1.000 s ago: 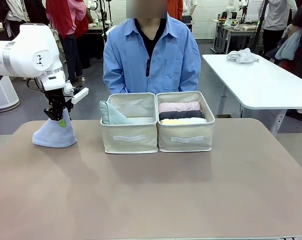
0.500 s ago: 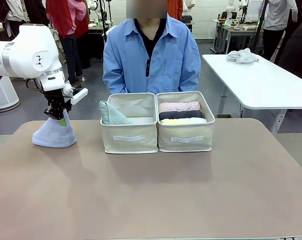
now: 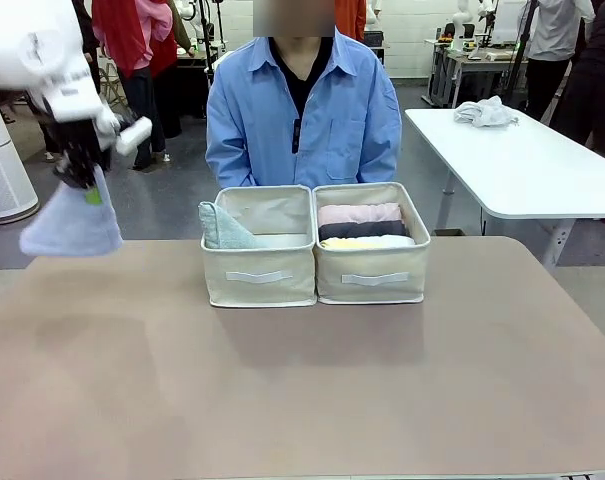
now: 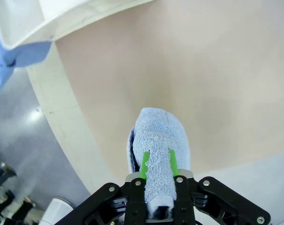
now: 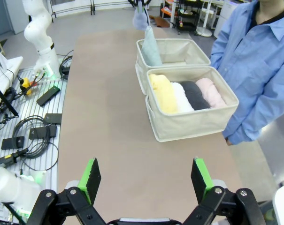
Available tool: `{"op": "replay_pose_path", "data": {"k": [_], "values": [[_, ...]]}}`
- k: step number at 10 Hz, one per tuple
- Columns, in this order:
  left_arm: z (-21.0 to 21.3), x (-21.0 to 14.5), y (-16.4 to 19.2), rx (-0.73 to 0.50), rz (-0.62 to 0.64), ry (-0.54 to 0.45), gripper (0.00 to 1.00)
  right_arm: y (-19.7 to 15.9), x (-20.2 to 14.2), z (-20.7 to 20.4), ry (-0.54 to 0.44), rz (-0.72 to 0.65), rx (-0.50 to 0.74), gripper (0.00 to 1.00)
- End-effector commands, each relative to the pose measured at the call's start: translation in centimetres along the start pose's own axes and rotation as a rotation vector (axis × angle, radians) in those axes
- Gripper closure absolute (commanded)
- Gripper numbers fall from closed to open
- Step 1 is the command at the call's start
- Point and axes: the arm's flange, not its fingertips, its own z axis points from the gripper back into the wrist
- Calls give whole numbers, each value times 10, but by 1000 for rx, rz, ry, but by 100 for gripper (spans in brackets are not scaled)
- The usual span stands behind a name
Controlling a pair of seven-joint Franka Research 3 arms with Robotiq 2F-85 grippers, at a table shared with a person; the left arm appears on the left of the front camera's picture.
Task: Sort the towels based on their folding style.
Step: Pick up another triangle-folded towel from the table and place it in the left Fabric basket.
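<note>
My left gripper (image 3: 88,186) is shut on the tip of a lavender-blue cone towel (image 3: 72,226), which hangs in the air above the table's far left corner. In the left wrist view the green pads (image 4: 144,165) pinch that towel (image 4: 160,145) over the table edge. A pale grey-green cone towel (image 3: 222,228) leans in the left bin (image 3: 260,275). Pink (image 3: 358,213), dark grey (image 3: 364,229) and yellow (image 3: 367,242) rolled towels lie in the right bin (image 3: 374,278); a white roll (image 5: 182,97) lies among them. My right gripper (image 5: 146,180) is open, high above the table's right end.
A person in a blue shirt (image 3: 302,110) sits behind the bins at the far side. A white table (image 3: 512,160) with a cloth bundle (image 3: 484,112) stands at the back right. Cables and tools (image 5: 34,122) lie on a bench beside the table in the right wrist view.
My left gripper has lifted the lavender-blue cone towel off the table, rising and shifting left. The bins and the right arm have not moved.
</note>
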Motion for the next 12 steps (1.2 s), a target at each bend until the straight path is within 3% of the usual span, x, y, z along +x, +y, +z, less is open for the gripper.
{"op": "replay_pose_path", "data": {"k": [1, 3, 5, 6, 11, 12], "values": [[48, -4, 10, -47, 103, 27, 100, 0, -1, 1, 4, 12, 12, 0], [71, -10, 9, -47, 161, -18, 100, 0, -1, 1, 4, 12, 12, 0], [57, -35, 1, -79, 186, -129, 100, 0, -1, 1, 4, 12, 12, 0], [76, -14, -2, -46, 143, -15, 100, 0, -1, 1, 4, 12, 12, 0], [76, -14, -2, -46, 143, -15, 100, 0, -1, 1, 4, 12, 12, 0], [73, -12, 0, -54, 141, -36, 85, 0, -1, 1, 4, 12, 12, 0]]}}
